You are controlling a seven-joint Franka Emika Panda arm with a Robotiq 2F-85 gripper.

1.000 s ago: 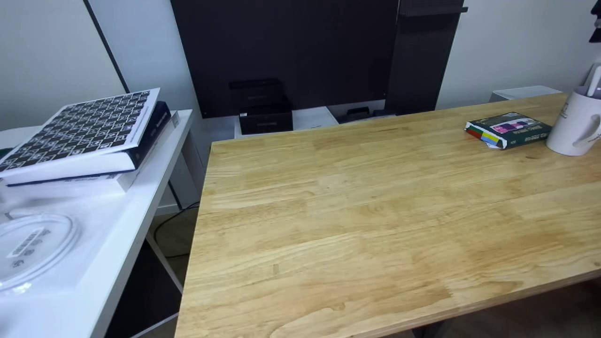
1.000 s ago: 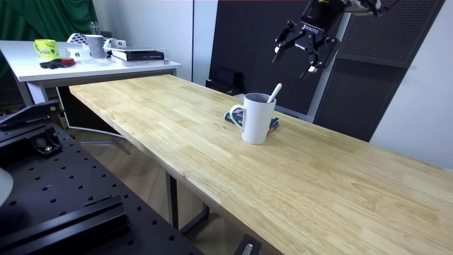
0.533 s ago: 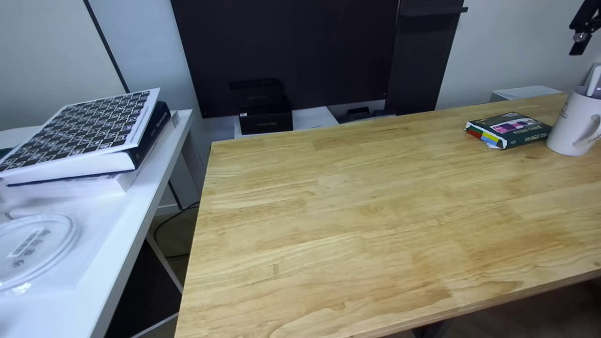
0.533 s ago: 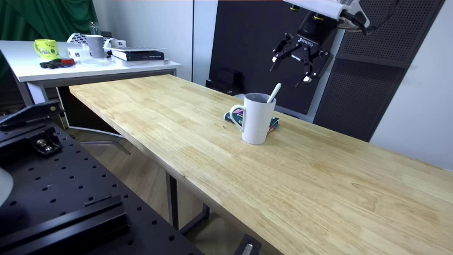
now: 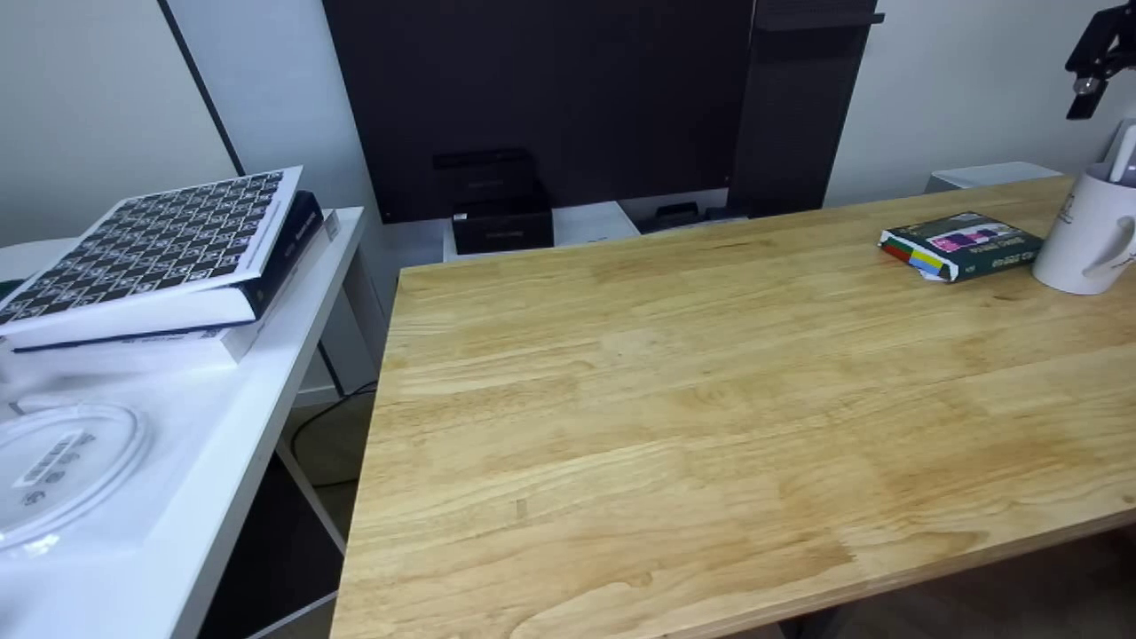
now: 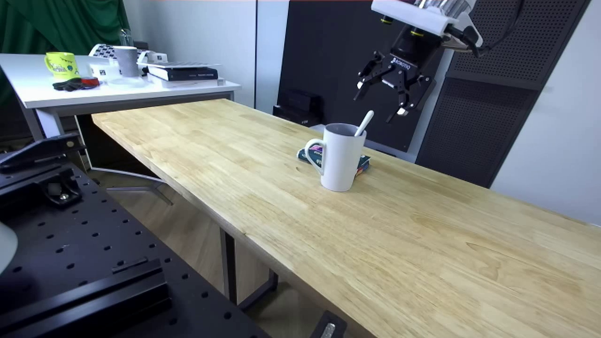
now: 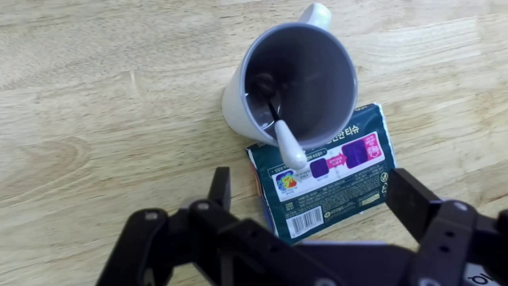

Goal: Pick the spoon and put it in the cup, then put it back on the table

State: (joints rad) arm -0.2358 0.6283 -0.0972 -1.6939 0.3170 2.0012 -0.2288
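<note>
The white cup (image 6: 342, 159) stands upright on the light wooden table (image 6: 244, 188). Inside it leans the spoon (image 7: 289, 145), its pale handle sticking out over the rim and its dark bowl end low in the cup. The spoon handle (image 5: 1124, 155) also shows in both exterior views. Above the cup, a bit to one side and apart from it, hangs my gripper (image 6: 375, 105), jaws wide with nothing between them. In the wrist view the handle tip lies beyond and between the gripper's (image 7: 309, 177) fingertips. In an exterior view only one finger (image 5: 1084, 93) shows at the edge.
A flat dark green packet (image 7: 337, 202) lies on the table right beside the cup. A white desk (image 6: 47, 94) with books (image 6: 185, 73) and a yellow mug (image 6: 62, 65) stands past the table's far end. A black perforated platform (image 6: 94, 244) flanks the table.
My gripper has come down and closer to the cup, moving left in both exterior views, its jaws staying wide. Cup, spoon and packet have not moved.
</note>
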